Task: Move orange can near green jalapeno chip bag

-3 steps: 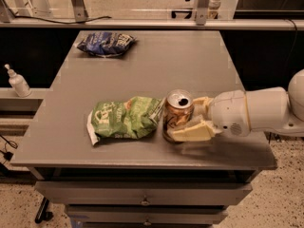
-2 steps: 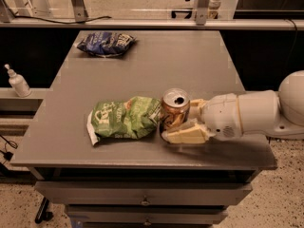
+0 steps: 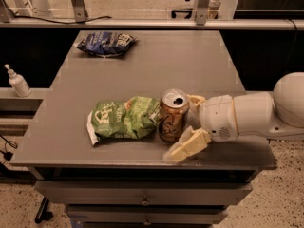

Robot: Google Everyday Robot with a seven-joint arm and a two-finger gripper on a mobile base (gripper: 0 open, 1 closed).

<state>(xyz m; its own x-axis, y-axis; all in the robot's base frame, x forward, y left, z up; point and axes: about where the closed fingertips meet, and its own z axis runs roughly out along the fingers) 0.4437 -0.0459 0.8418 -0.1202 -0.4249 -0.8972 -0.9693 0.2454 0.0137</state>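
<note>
The orange can [image 3: 172, 116] stands upright on the grey table [image 3: 156, 61], near its front edge. Its left side touches or almost touches the right end of the green jalapeno chip bag [image 3: 124, 118], which lies flat. My gripper [image 3: 183, 127] reaches in from the right. Its cream fingers are spread on either side of the can, one behind it [image 3: 195, 100] and one in front [image 3: 187, 146]. The front finger stands clear of the can, so the gripper is open and holds nothing.
A dark blue chip bag [image 3: 105, 42] lies at the table's far left. A white pump bottle [image 3: 18, 81] stands on a lower ledge to the left. The table's front edge runs just below my gripper. Drawers sit under the tabletop.
The can has shifted a little left, up against the green bag. My front finger has swung away from the can, so the gripper has opened and let go.
</note>
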